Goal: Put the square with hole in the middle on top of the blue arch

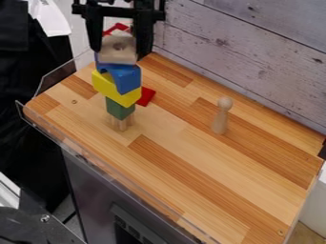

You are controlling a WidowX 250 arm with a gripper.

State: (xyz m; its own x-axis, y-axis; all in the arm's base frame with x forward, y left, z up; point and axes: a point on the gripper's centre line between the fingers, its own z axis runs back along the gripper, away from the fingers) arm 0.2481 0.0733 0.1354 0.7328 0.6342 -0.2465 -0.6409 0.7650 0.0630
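"Is it maybe a kitchen, with this wooden top [210, 186]?"

"I would rather say a robotics lab. A black robot gripper [119, 52] hangs above a stack of toy blocks [105, 85]."

"And what else makes you think so?"

"The top has a clear plastic border [54, 78] and stands on a grey cabinet [89, 181]. Behind it is a panel with plank pattern [248, 43]. In the lower left corner I see a dark part with a screw [45, 218]."

Cannot see the top of the black gripper [119, 50], cut off above, or the near corner of the wooden tabletop [210, 167], cut off below. Cannot fully see the red block [147, 96] toward the tabletop's left edge, partly behind the yellow block [107, 86].
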